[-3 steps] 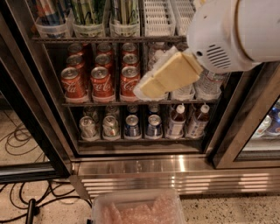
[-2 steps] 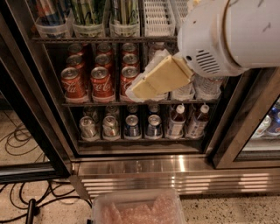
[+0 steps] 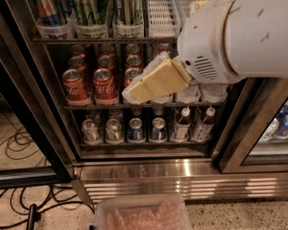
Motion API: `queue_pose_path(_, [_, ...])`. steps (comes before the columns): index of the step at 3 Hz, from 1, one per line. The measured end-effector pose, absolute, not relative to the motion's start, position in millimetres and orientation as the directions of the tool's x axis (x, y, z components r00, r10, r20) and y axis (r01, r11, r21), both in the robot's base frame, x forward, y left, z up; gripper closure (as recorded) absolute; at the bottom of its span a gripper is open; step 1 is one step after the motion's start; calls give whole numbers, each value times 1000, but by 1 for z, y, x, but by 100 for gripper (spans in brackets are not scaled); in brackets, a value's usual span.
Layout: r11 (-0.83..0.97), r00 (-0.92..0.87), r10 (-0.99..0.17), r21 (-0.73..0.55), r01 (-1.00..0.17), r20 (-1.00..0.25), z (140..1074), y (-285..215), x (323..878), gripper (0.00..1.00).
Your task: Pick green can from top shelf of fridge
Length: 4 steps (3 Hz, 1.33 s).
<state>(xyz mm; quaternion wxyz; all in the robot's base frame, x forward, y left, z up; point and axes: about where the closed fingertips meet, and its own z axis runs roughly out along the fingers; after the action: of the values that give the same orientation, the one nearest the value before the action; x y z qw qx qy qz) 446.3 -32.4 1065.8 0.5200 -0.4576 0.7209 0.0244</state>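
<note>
Green with pale streaks, the green can (image 3: 92, 11) stands in a clear tub (image 3: 92, 30) on the top shelf (image 3: 90, 40). Below that shelf hangs the gripper (image 3: 150, 85), open and empty. This looks like the approach: it must rise to the shelf.

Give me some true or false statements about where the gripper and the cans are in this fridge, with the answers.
1. The gripper is below the top shelf, in front of the rack that holds the red cola cans. True.
2. The green cans stand in clear tubs on the top shelf. True.
3. The gripper is touching a green can. False: it is one rack lower, apart from them.
4. The white slotted tray is left of the green cans. False: the white slotted tray is to their right.
</note>
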Motion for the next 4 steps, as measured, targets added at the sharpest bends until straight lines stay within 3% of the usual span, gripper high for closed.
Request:
queue_pose_path(3, [775, -176, -399, -228, -590, -900, 983, -44, 537, 0])
queue_pose_path(4, [783, -178, -385, -219, -582, -906, 985, -44, 538, 0])
